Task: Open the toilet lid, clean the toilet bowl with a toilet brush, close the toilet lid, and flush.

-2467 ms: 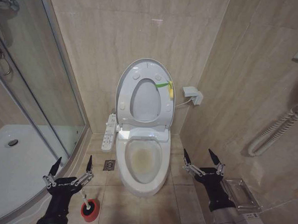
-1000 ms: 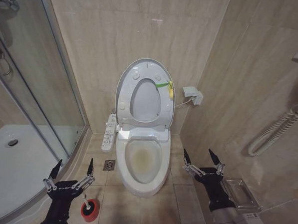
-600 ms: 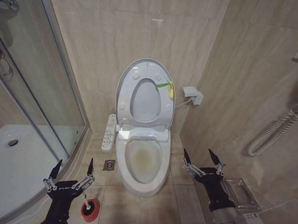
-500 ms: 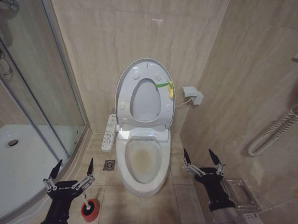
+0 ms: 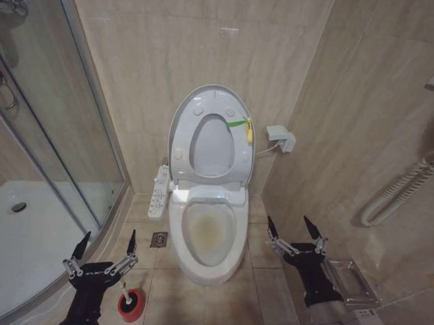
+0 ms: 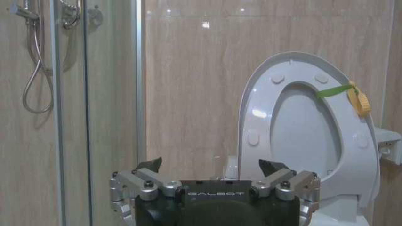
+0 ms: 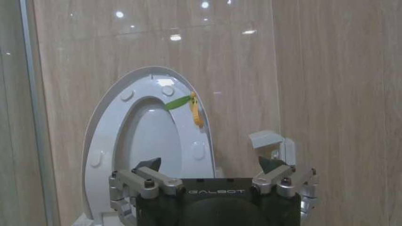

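The toilet lid [image 5: 209, 104] is seen raised upright against the tiled wall, with the seat ring [image 5: 210, 146] lifted against it and a green-yellow tag [image 5: 242, 126] on the ring's upper right edge. Below, the toilet bowl [image 5: 208, 235] is left uncovered, and a yellowish-brown stain is visible inside it. The toilet brush [image 5: 127, 298] is stood in its red cup holder [image 5: 130, 308] on the floor, left of the bowl and beside the glass shower enclosure [image 5: 54, 136]. The left end effector [image 5: 101, 252] is held low just above the brush, its fingers spread apart and clamped on nothing. The right end effector [image 5: 295, 233] is held to the right of the bowl, near the side wall, with its fingers likewise apart and nothing between them.
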Controlling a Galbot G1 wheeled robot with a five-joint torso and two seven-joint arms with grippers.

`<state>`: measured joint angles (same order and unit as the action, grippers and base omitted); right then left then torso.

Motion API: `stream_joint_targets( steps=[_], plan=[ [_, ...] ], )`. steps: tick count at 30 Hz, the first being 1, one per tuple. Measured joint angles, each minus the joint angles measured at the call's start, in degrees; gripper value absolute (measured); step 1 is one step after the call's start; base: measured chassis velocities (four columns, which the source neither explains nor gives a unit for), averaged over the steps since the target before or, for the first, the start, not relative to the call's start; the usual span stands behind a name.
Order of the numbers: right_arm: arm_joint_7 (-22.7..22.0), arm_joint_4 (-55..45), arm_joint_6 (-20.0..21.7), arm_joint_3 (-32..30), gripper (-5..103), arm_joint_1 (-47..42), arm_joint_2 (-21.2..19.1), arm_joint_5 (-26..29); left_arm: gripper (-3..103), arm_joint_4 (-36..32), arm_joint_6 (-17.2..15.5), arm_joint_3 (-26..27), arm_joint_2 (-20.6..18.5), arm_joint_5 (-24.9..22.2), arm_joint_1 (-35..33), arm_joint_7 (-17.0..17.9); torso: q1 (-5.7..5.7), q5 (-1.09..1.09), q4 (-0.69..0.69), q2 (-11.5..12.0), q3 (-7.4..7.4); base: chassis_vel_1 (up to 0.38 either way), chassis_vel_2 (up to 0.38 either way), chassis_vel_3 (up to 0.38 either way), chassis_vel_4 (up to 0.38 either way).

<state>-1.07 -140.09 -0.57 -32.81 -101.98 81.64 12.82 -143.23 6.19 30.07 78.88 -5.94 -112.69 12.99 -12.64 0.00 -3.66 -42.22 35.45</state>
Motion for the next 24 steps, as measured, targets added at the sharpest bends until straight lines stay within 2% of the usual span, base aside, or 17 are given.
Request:
stream_joint_targets(
  steps=[24],
  plan=[
    [0.00,0.00,0.00,0.00,100,0.00,0.00,0.00,100,0.00,0.00,0.00,0.00,-0.01,0.00,0.00,0.00,0.00,0.00,0.00,0.00,0.000,0.000,0.000,0.000]
  ],
)
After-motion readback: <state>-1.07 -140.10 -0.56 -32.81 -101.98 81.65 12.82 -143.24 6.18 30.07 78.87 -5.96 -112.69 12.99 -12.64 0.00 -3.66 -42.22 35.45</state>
